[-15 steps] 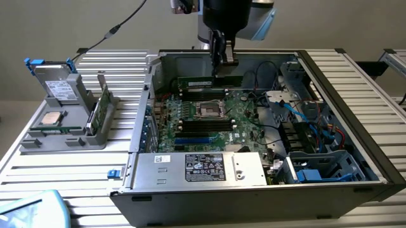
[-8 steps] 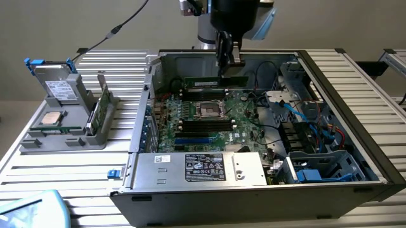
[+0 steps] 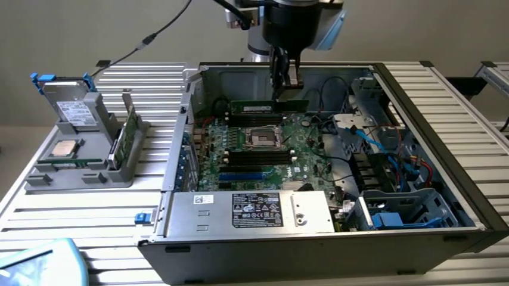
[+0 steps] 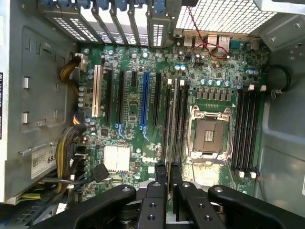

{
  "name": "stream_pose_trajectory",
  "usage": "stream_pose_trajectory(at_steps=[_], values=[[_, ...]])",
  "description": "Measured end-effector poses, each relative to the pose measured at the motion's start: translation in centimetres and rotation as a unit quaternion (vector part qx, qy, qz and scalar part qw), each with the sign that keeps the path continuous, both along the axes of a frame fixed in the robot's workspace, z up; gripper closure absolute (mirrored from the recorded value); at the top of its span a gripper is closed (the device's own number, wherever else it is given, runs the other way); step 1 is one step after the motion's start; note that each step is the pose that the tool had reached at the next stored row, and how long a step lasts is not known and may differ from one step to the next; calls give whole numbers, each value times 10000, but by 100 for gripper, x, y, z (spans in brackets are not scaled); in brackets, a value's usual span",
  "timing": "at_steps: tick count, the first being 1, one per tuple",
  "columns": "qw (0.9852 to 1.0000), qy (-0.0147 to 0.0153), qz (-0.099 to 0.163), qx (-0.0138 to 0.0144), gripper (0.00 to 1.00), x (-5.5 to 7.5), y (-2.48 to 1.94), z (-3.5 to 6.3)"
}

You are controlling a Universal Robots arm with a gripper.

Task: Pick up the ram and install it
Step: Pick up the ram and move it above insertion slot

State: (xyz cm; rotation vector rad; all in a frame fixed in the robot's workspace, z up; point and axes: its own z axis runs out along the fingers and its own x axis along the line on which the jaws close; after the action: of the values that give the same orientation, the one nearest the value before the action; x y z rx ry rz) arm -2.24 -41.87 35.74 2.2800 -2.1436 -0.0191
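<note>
- I see the gripper (image 3: 286, 88) in the upper centre of the exterior view, reaching down into the open computer case (image 3: 445, 119).
- Its jaws are clamped on the top edge of the ram (image 3: 258, 108), gripping it toward the stick's end on the exterior view's right.
- The ram is held long edge down, white label facing the camera, in the air above the black memory slots (image 3: 254, 117) between the blue slot and the empty processor socket.
- Its lower edge is not in a slot but well above them.
- In the wrist view the two black fingers (image 4: 155, 200) sit close together over the motherboard (image 4: 133, 119), with a thin strip between them running along the slot bank beside the socket.
- At the left of the exterior view, a grey rack (image 3: 80, 179) holds another green stick (image 3: 126, 138) upright, well apart from the gripper.
</note>
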Motion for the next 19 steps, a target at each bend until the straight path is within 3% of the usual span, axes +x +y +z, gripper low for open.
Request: stream_pose_trajectory(at_steps=[9,13,16,19], values=[[9999,93,-38,-3,86,0,109,-116],[9999,99,-41,-14,86,-2,155,-137],[9999,99,-41,-35,86,-3,158,-142],[9999,99,-41,-38,86,-4,158,-142]])
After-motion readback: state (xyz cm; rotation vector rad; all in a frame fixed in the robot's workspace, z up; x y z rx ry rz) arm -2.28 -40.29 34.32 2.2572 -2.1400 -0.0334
